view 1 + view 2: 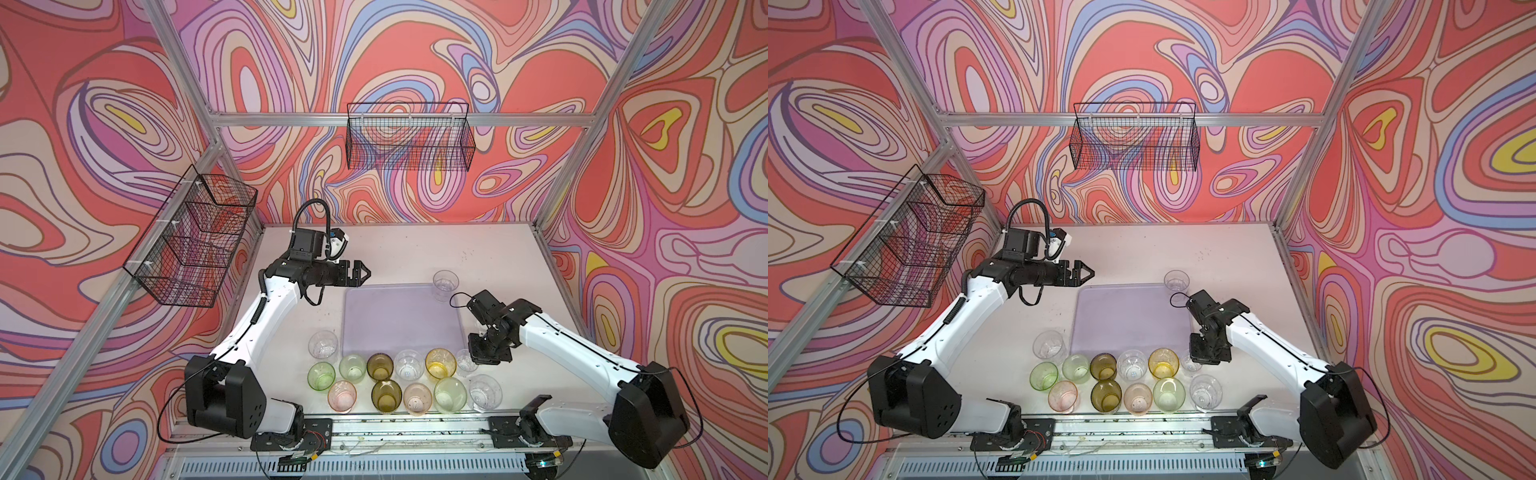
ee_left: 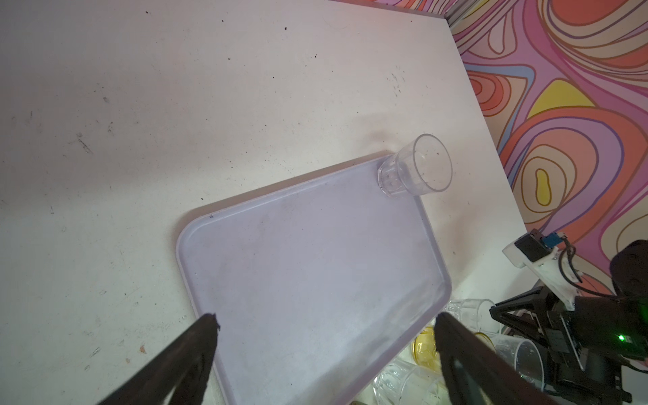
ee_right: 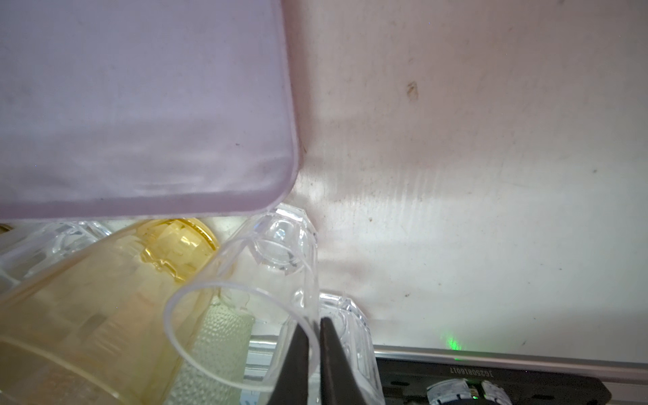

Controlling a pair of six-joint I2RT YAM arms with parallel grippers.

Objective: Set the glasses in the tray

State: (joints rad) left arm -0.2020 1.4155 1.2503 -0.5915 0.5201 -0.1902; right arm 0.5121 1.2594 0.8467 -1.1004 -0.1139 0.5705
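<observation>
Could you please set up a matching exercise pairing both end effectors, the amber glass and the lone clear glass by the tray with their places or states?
Things:
A. left end effector
B. right end effector
C. amber glass
D. lone clear glass

Places or states:
1. upright at the tray's far right corner
2. open, holding nothing
3. in the row along the tray's near edge
4. shut on a second clear glass's rim

Pairs: A-2; B-4; C-3; D-1
</observation>
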